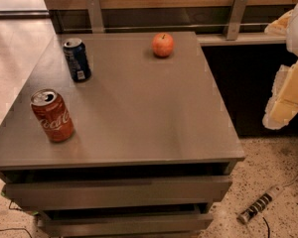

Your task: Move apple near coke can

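apple (pixel 163 44): round, matte red-orange, far edge of smooth grey tabletop (pixel 139 108) | coke can (pixel 52 115): red aluminium cylinder, front-left, well apart | gripper (pixel 286 100): cream, off tabletop's right (grip state: cannot tell)

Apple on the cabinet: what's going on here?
Nothing is handling it yet. The apple sits untouched near the far edge of the cabinet top. The coke can stands upright at the near left corner, a blue can behind it. The gripper hangs off the right side, clear of the cabinet and all three things.
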You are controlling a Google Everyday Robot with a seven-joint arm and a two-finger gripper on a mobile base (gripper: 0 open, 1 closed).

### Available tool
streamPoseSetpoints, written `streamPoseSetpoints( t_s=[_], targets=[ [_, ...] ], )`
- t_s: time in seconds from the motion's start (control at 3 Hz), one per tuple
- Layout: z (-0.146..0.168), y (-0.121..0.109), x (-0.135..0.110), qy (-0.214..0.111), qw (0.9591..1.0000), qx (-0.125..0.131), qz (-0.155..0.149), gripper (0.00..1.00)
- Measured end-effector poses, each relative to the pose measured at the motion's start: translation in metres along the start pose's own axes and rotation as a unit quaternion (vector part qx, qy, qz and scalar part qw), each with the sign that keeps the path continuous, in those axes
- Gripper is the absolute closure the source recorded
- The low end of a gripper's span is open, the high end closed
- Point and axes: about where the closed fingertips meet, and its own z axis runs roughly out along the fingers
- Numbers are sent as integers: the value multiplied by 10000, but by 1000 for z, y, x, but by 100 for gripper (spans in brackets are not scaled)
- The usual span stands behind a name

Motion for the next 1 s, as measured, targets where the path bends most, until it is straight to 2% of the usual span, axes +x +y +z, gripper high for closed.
streamPoseSetpoints(
  t_s=[0.67,1.0],
  targets=[
    [0,-4,0,-37,10000,32,35,0],
    [4,-34,2,-406,9983,255,327,0]
  ],
)
